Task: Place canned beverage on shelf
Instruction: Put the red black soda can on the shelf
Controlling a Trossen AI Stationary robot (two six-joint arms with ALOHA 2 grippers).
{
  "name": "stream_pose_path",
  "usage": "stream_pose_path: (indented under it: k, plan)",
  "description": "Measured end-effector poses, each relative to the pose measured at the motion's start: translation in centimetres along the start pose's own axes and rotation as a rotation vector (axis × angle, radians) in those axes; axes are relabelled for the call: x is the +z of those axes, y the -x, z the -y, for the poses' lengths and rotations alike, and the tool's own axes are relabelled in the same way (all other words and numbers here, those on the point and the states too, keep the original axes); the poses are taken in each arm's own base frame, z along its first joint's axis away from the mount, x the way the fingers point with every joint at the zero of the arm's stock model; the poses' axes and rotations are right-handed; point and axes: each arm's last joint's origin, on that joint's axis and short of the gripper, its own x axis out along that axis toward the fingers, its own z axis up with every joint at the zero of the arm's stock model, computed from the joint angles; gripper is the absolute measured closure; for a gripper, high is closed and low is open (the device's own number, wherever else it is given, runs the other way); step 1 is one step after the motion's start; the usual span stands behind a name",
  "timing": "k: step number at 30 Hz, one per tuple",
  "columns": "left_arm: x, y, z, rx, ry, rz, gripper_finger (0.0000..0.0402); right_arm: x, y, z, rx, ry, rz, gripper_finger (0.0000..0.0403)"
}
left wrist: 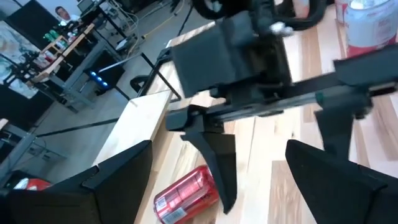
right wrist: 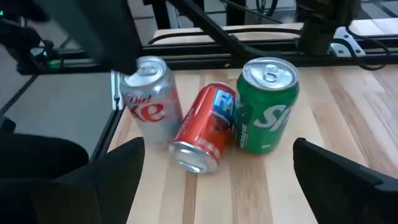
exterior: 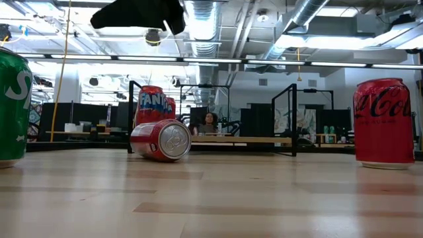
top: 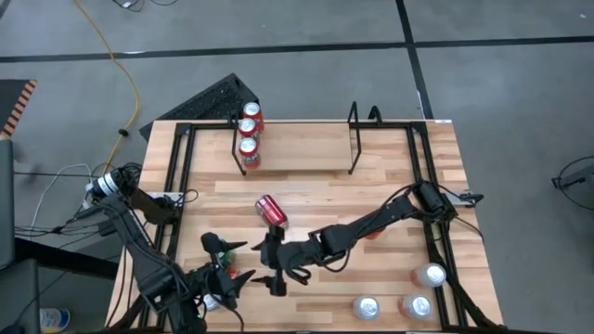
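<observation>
Two arms crowd the worktop's (top: 371, 176) near edge. The left tool (top: 234, 260) hovers open at the left; the right tool (top: 275, 267), just beside it, reaches in from the right, also open and empty. A red can (top: 272, 211) lies on its side mid-worktop. The shelf (top: 297, 139) holds three red cans (top: 249, 137) at its left end. The right wrist view reads the Diet Coke (right wrist: 151, 102), toppled Fanta (right wrist: 205, 127) and Sprite (right wrist: 266, 106); the low view shows a Coca-Cola can (exterior: 385, 123).

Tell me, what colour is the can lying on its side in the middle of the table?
Red, with a silver end; the tipped can shows best in the low view.
</observation>
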Motion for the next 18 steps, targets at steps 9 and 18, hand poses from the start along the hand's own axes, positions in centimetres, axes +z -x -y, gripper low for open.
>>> stream_pose_path:
  k: [9,18]
  plan:
    - [2.0,1.0,0.5,-0.101,-0.029,0.044,0.0046,0.0,0.0,0.2,-0.053,-0.04,0.008,0.0019]
    - [2.8,2.4,1.0,-0.299,0.064,0.002,0.0046,-0.2,0.0,0.3,-0.074,-0.036,-0.003,0.0019]
